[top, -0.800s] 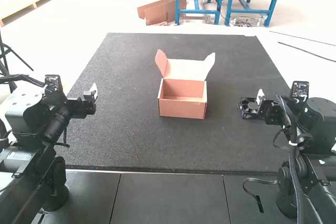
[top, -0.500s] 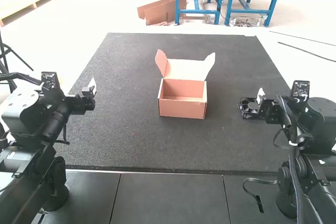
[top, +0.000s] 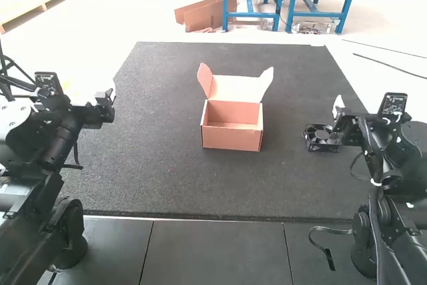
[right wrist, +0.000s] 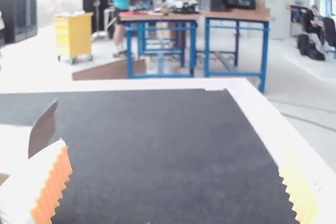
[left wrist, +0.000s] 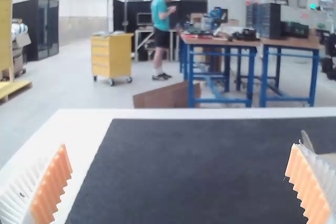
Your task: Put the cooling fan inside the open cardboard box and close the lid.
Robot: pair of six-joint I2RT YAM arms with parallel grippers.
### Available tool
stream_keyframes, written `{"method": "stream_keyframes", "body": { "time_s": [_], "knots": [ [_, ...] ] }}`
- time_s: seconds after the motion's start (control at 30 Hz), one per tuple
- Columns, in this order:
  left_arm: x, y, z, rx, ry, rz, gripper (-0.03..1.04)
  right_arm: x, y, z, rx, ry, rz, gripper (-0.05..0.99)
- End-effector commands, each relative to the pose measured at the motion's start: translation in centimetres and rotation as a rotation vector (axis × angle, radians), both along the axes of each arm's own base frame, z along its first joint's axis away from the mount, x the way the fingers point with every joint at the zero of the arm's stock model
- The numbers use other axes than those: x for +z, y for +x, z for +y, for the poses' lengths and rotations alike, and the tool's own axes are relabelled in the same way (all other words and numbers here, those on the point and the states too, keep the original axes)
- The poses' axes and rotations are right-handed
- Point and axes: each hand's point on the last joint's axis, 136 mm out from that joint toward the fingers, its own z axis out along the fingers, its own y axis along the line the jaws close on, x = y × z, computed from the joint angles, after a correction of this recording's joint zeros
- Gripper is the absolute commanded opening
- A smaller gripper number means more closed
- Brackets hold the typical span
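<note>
The fan looks light and hard. I would pinch its outer frame, not the blades. My right claw and left claw are both wide.

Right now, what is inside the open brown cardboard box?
The open brown cardboard box shows only bare inner walls; its front wall hides the bottom. The black cooling fan lies outside on the dark mat.
</note>
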Motion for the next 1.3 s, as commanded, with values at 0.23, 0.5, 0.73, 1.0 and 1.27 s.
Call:
{"method": "stream_keyframes", "body": {
  "time_s": [0.23,0.5,0.73,1.0,1.27],
  "knots": [
    [4.9,2.2,-0.4,-0.017,0.004,0.043,0.97,6.3,1.0,-0.9,-0.047,-0.005,-0.010,0.91],
    [6.4,4.7,-0.4,-0.014,0.007,0.136,0.97,8.6,3.2,-1.6,-0.088,-0.003,0.144,0.91],
    [6.4,6.6,-0.2,-0.004,0.000,0.278,0.97,7.7,5.9,-2.3,-0.125,0.002,0.346,0.91],
    [3.5,7.6,1.3,0.073,0.065,0.525,0.97,3.8,9.2,-3.8,-0.160,0.012,0.642,0.91],
    [-0.7,7.1,5.2,0.268,0.361,0.709,0.97,-1.4,9.7,-2.1,-0.072,0.101,0.948,0.90]
  ]
}}
